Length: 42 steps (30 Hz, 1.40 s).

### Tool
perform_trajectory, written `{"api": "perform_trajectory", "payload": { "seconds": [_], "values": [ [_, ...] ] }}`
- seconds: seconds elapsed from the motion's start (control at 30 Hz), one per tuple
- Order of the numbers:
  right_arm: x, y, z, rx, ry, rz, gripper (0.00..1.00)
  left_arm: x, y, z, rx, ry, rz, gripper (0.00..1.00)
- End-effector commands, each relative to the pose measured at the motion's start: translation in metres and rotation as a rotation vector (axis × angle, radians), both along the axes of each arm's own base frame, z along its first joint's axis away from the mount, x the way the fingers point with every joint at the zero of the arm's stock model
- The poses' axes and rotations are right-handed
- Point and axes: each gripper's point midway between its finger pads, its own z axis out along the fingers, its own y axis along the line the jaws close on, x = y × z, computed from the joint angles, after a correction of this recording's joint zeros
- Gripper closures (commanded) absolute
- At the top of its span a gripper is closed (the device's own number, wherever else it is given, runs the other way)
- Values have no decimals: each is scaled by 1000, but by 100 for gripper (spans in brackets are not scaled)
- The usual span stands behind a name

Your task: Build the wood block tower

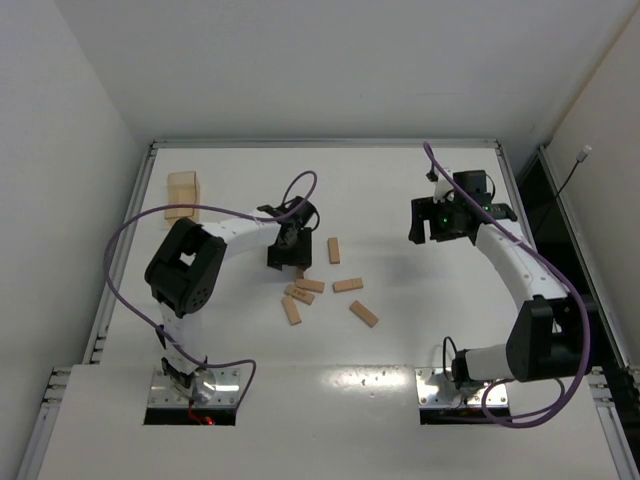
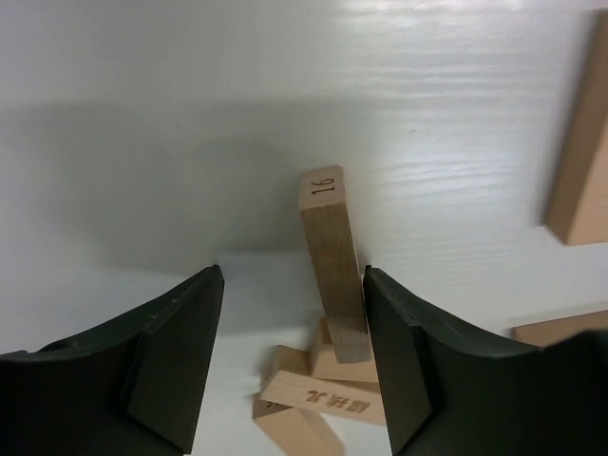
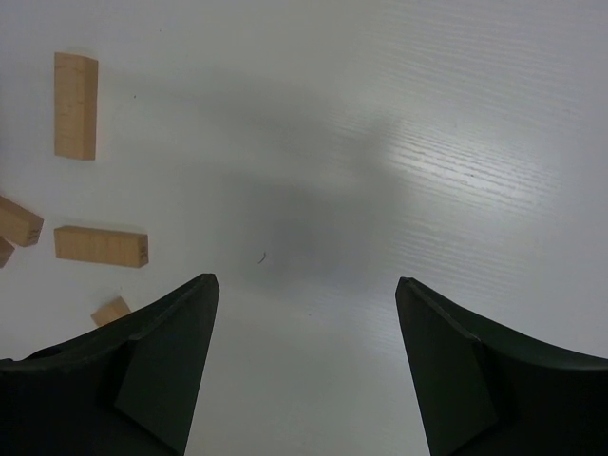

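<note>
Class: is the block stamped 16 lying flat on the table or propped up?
Propped up, tilted: block 16 rests its lower end on other blocks, within the open left gripper.

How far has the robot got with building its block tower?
Barely started. No tower stands yet: a few blocks lie in a loose heap under the left gripper. In hand: a numbered block rests tilted on that heap between the open jaws, not clamped. Other blocks lie scattered on the table, and the right gripper hangs open over bare table. Nearly all the stacking is left.
</note>
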Motion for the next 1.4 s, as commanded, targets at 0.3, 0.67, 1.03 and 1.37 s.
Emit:
{"api": "perform_trajectory", "payload": {
  "seconds": [0.3,0.67,1.03,1.37],
  "values": [
    [15,6,18,33,-52,18,28,14,3,16,-72,-32,5,64],
    [3,9,8,46,-26,29,28,37,-22,63,-387,-92,-168,100],
    [10,14,9,68,-25,47,28,71,13,36,-693,6,-216,99],
    [14,16,12,80,-22,45,28,77,44,-1,-505,38,-130,53]
  ]
}}
